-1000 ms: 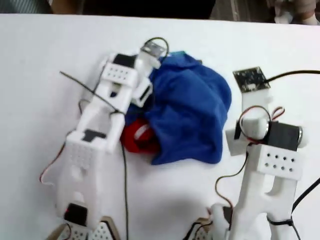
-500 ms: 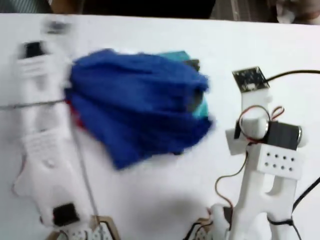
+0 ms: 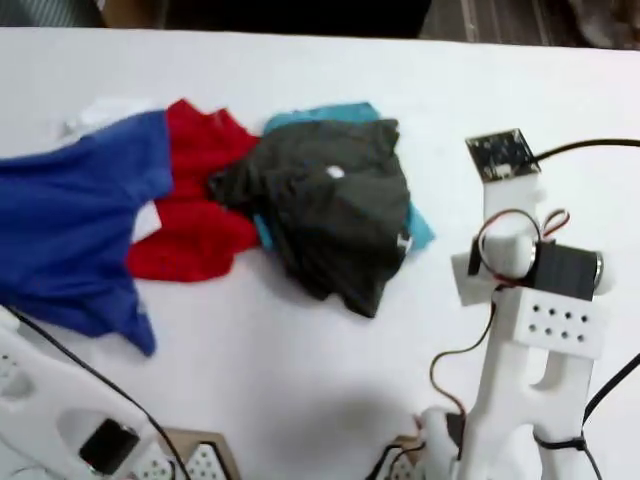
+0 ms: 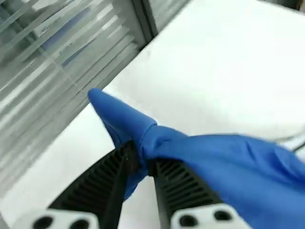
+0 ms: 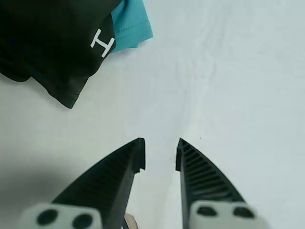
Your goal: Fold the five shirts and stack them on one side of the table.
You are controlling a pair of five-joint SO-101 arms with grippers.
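Note:
A blue shirt [image 3: 70, 230] hangs stretched over the table's left side, pulled off the pile. My left gripper [image 4: 140, 160] is shut on a fold of this blue shirt [image 4: 214, 157], still over the table's left side. A red shirt [image 3: 195, 200] lies beside it, and a black shirt [image 3: 330, 210] lies crumpled on a teal shirt [image 3: 418, 232]. A bit of white cloth [image 3: 105, 110] peeks out behind the blue one. My right gripper [image 5: 159, 148] stands a little open over bare table, near the black shirt [image 5: 47, 38] and the teal corner [image 5: 131, 24].
The right arm [image 3: 530, 300] stands at the table's right side, with its cables at the front. The left arm's base [image 3: 60, 430] sits at the front left corner. Window blinds [image 4: 43, 52] lie beyond the table edge [image 4: 119, 81].
The left arm swung left with the blue shirt, dragging it off the pile and uncovering the red, black and teal shirts. The right arm stayed still.

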